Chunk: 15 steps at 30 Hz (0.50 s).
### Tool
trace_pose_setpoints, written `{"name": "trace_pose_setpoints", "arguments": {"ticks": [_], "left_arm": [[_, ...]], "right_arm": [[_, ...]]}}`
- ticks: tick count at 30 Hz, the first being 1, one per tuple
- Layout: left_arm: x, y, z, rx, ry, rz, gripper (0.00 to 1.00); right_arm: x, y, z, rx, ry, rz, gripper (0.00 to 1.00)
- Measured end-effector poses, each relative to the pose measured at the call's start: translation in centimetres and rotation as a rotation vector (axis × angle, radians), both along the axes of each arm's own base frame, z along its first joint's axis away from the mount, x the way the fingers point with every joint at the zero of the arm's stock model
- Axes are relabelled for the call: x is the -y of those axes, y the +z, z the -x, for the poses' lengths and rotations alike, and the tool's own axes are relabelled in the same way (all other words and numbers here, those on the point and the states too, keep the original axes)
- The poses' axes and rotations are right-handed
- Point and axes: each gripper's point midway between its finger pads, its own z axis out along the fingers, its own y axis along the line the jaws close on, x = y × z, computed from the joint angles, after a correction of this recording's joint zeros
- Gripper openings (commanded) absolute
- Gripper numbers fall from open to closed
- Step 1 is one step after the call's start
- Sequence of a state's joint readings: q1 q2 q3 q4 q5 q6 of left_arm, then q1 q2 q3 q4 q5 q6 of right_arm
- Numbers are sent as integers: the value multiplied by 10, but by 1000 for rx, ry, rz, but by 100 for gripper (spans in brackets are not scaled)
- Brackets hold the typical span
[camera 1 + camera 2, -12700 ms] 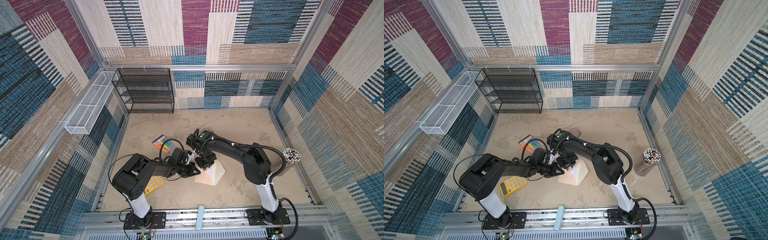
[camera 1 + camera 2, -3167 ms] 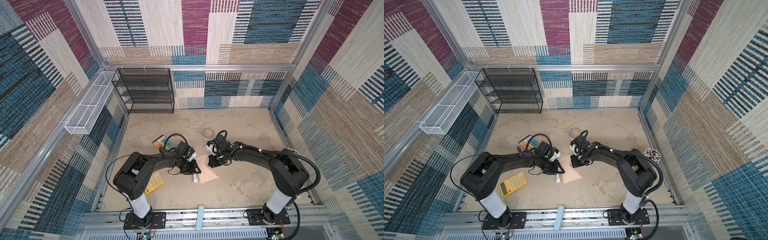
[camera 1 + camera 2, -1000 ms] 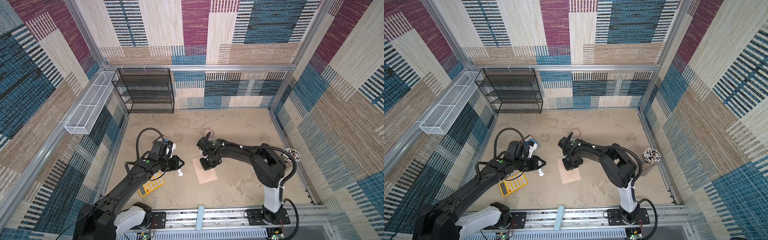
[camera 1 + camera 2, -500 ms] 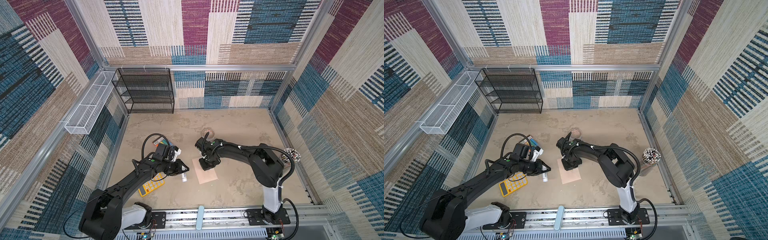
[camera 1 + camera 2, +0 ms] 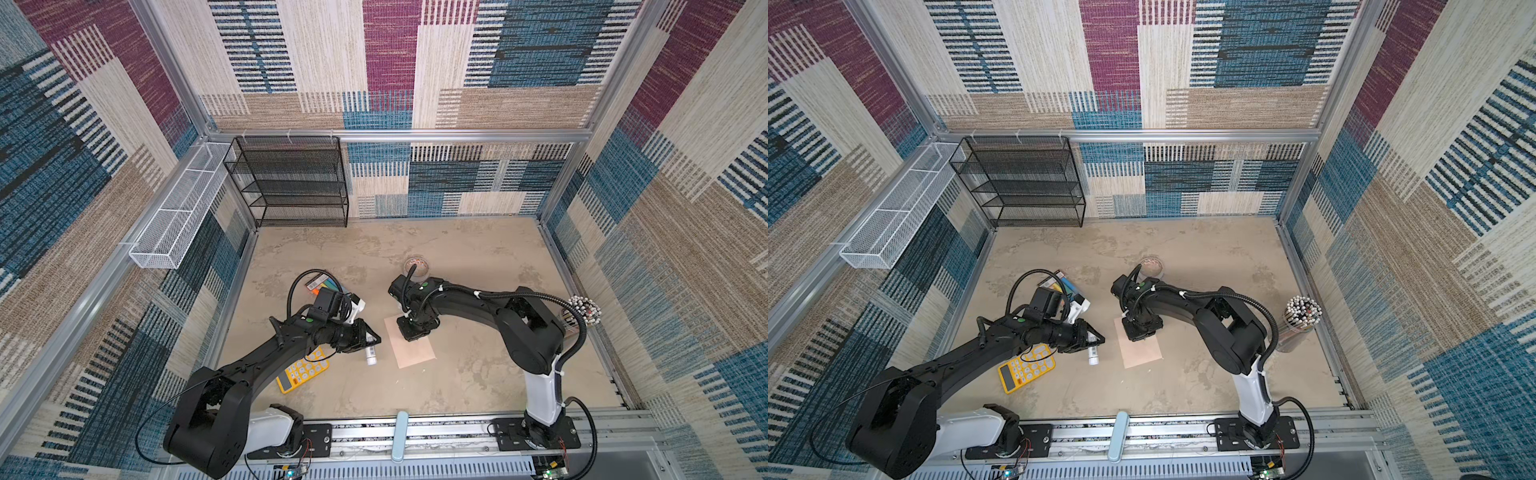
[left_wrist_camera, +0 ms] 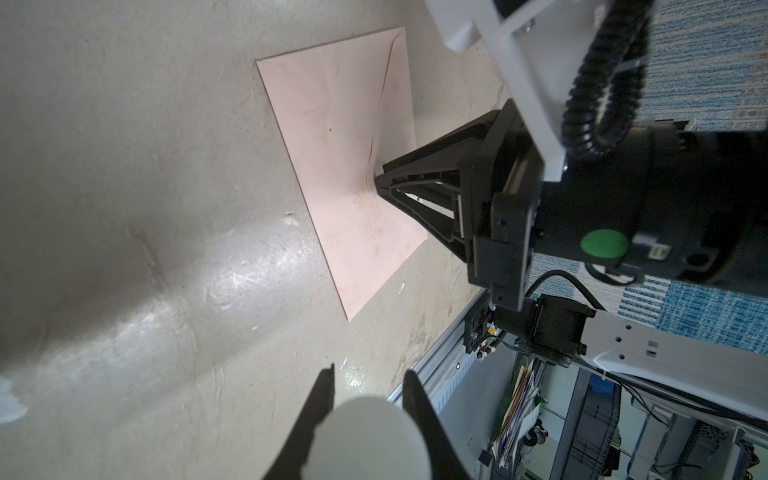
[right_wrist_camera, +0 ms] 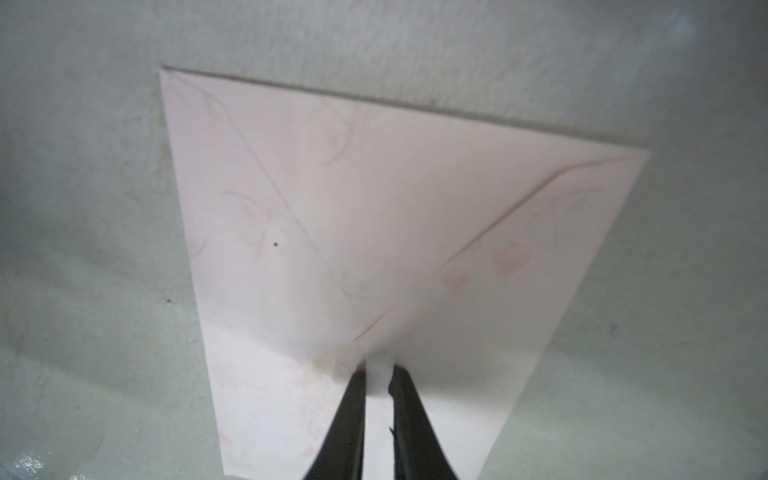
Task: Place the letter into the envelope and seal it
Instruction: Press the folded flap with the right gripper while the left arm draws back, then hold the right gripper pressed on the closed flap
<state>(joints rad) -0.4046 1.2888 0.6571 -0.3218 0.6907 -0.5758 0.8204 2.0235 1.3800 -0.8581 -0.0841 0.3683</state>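
Note:
The peach envelope (image 5: 413, 347) (image 5: 1141, 349) lies flat mid-table with its flap folded down. My right gripper (image 5: 409, 336) (image 5: 1134, 336) (image 7: 378, 372) stands tip-down on it, jaws nearly together around the flap's point (image 6: 371, 176), where the paper puckers. A little left of the envelope, my left gripper (image 5: 372, 338) (image 5: 1098, 340) (image 6: 370, 372) is shut on a white tube (image 5: 371, 356) (image 5: 1093, 358) (image 6: 365, 440) that hangs down from it. The letter shows in no view.
A yellow calculator (image 5: 303, 371) lies under the left forearm, and a pack of coloured notes (image 5: 326, 284) sits behind it. A small clear dish (image 5: 417, 266) is behind the right gripper. A cup of pencils (image 5: 582, 311) stands at the right wall, a black mesh shelf (image 5: 295, 183) at the back left.
My left gripper has carried the white tube to the left, away from the envelope. The right gripper has stayed on the envelope's flap.

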Motion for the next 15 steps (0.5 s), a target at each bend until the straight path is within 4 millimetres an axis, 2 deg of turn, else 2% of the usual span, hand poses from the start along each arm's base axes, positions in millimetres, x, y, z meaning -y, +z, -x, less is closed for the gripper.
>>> {"name": "trace_pose_setpoints", "arguments": {"ticks": [15], "left_arm": [[1,-6,0,-22,0,-8,0]], "right_arm": [[-2,0,1,-5,3,-3,22]]}}
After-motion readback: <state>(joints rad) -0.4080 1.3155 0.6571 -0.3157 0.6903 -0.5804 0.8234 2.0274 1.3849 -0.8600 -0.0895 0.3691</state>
